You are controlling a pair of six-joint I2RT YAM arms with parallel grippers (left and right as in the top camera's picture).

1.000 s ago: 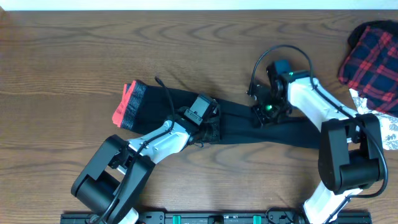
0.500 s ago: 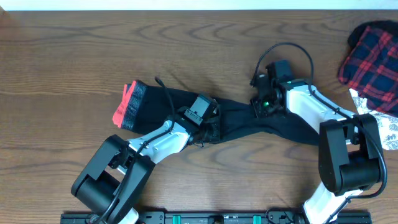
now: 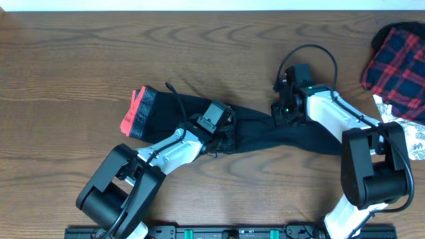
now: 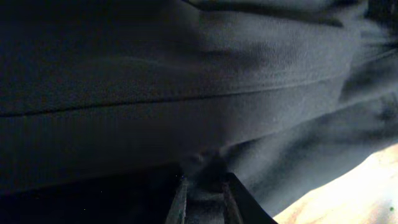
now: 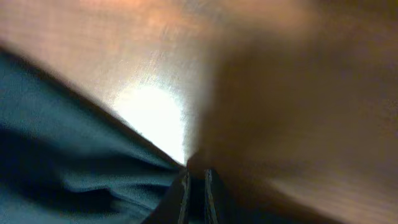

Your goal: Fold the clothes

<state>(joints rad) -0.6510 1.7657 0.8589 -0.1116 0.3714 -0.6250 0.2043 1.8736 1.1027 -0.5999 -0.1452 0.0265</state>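
The folding has hardly begun. The black trousers (image 3: 252, 129) lie stretched out long on the wooden table (image 3: 80, 66), with one leg already laid over the other. The folds across are left to do.

The left pincer (image 3: 224, 137) is pressed together on a bunch of the black cloth in the middle of the trousers. The red-edged waistband (image 3: 135, 113) lies off to its left. The right pincer (image 3: 278, 114) is nipped shut on the top edge of a trouser leg, and the cloth rises to a point there. The rest of that leg runs off to its right.

Far to the right of that pincer sit a red plaid garment (image 3: 398, 56) and a white flowery cloth (image 3: 415, 136). I see no box, basket or bin anywhere.
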